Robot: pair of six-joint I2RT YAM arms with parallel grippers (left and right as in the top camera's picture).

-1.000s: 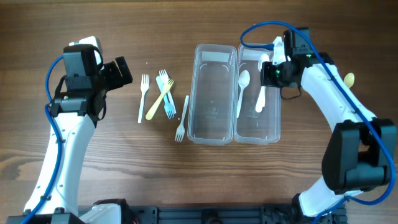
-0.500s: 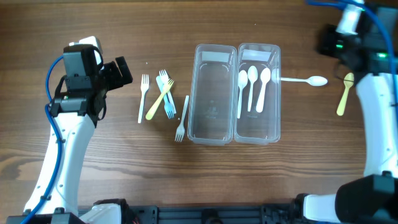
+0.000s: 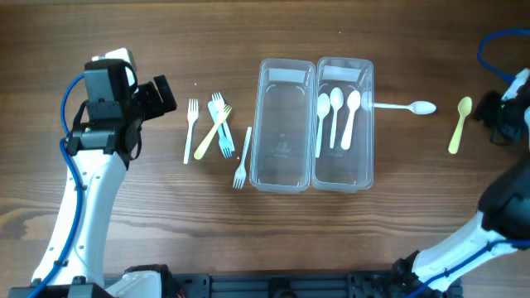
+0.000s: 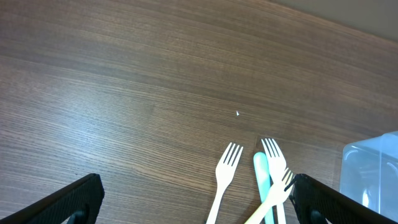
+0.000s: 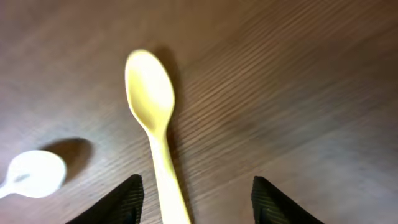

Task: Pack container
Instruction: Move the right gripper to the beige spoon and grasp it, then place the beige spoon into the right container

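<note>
Here, your right claw (image 5: pixel 196 186) is hanging open near a yellow spoon (image 5: pixel 150 93) on the desk (image 3: pixel 248 33), while your left claw (image 4: pixel 196 186) is hanging open near the forks (image 4: pixel 227 168) beside the container (image 3: pixel 313 178).

Left trough of the container (image 3: pixel 281 157) open from above. 3 spoons (image 3: pixel 336 98) crowd the right; forks (image 3: pixel 214 130) clutter the desk (image 3: pixel 248 240) alongside.

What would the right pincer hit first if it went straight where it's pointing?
Most likely the yellow spoon: in the wrist view it lies on the table between the fingers of the open right pincer. The white spoon is off to the side. Depth is hard to judge.
</note>
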